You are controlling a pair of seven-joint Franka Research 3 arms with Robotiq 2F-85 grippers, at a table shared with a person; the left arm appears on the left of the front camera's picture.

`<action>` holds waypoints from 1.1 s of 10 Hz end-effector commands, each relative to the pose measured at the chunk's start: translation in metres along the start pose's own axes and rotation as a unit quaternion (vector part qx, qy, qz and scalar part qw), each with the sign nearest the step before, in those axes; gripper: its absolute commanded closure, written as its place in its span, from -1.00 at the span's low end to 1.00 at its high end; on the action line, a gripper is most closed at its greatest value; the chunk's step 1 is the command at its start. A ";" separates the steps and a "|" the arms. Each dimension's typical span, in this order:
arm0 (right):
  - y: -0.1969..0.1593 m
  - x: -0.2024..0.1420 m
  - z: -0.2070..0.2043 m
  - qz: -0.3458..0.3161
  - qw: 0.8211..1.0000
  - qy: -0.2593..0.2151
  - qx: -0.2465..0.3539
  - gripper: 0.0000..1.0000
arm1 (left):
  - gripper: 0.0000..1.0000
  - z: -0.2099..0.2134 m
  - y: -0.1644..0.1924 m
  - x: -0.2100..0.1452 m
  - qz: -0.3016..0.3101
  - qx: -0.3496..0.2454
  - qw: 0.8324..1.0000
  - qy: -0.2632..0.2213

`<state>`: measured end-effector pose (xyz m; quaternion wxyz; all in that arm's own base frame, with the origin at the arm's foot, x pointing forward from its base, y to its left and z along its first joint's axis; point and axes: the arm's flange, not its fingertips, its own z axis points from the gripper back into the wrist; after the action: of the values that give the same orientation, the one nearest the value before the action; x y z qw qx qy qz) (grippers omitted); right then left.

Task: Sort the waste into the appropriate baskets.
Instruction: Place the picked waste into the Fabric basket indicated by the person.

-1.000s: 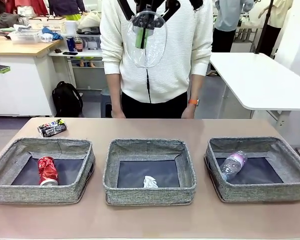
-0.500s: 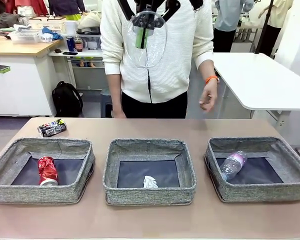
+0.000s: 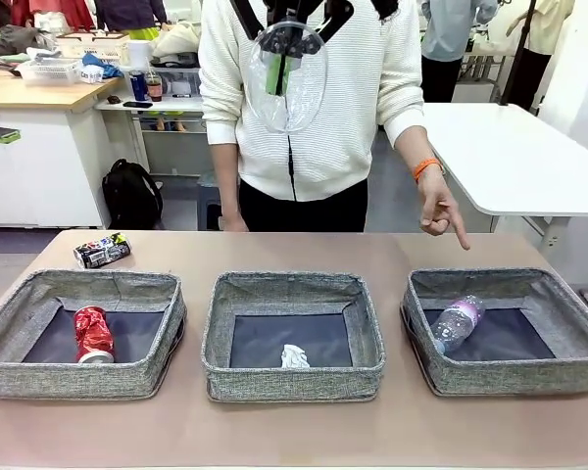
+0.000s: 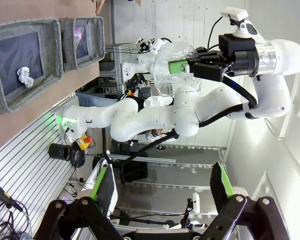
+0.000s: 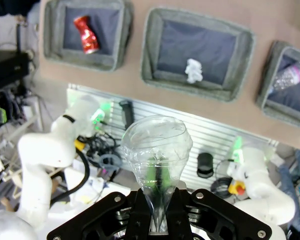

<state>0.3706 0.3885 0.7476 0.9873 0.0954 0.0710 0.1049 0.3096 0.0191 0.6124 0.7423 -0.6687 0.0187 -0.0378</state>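
**Crushed bottle held high, right basket down to its right**
The left gripper (image 4: 161,169) stands apart, empty. On the bench (image 3: 294,431), the left basket (image 3: 78,380) holds a dented red can (image 3: 92,333), with a dark can (image 3: 102,251) beyond it. The middle basket (image 3: 292,384) holds a paper ball (image 3: 294,356). The right gripper (image 3: 292,31) is clamped on the thin clear crushed bottle (image 3: 287,83), which hangs upright. The soft woven right basket (image 3: 505,377), probably its target, lies right and nearer, below the person's pointing hand (image 3: 439,208).

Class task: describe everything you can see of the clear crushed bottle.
The bottle is thin, see-through plastic, crumpled and creased, wide at one end and narrowing to the other. The right gripper is shut on the narrow end, green pads showing through. It is held in the air, high above the baskets, touching nothing else.
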 end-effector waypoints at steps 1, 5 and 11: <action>0.002 0.000 0.004 0.001 1.000 -0.008 0.004 0.97 | -1.00 -0.001 0.000 -0.002 -0.009 -0.011 1.000 0.002; 0.002 0.000 0.004 0.001 1.000 -0.008 0.004 0.97 | -1.00 -0.001 0.000 -0.002 -0.009 -0.011 1.000 0.002; -0.120 -0.059 -0.104 0.178 0.973 0.050 -0.141 0.97 | -1.00 -0.001 0.000 -0.002 -0.009 -0.011 1.000 0.002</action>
<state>0.3452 0.3271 0.6718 0.9542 -0.0246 0.1246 0.2709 0.3094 0.0191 0.6127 0.7423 -0.6687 0.0184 -0.0382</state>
